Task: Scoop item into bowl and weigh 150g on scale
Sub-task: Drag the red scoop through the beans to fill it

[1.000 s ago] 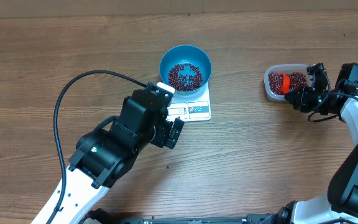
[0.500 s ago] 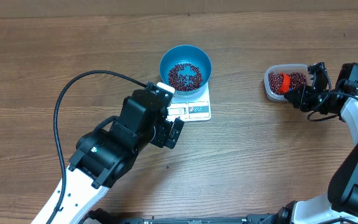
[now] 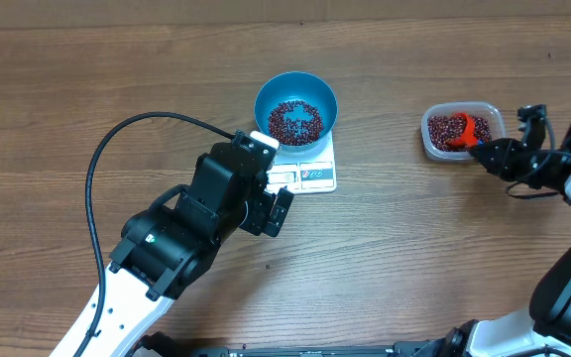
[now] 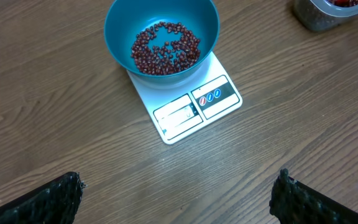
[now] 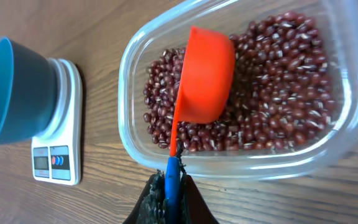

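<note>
Right gripper [image 5: 169,202]: closed on the blue end of the handle of an orange scoop [image 5: 204,74]. The handle ran from the jaws over the near wall of a clear tub [image 5: 247,167]. The scoop's cup lay inside the tub, against the beans [image 5: 278,87] there, just ahead of the gripper. A smooth orange face of the cup was towards the wrist camera, so I could not tell whether it held any beans.

Left gripper [image 4: 178,186]: jaws spread wide, nothing between them, above the bare table [image 4: 55,93]. It sat near the display edge of the scale [image 4: 197,106], not touching it. The bowl [image 4: 120,25] stood on the far half of the scale, directly ahead of this gripper, with a loose patch of beans across its floor.

Positions, overhead: bowl and scale at table centre, tub well apart to the right. No beans seen on the table.

Hidden or unclear:
- Scale display unreadable in all 3 views.
- The bowl covered the far part of the scale, and in the overhead view the left arm overlapped its near left corner.
- Left wrist view showed only 2 dark fingertips at the bottom corners, and the tub was cut off at the top right.
- Right fingers were cropped at the bottom edge of the right wrist view.
</note>
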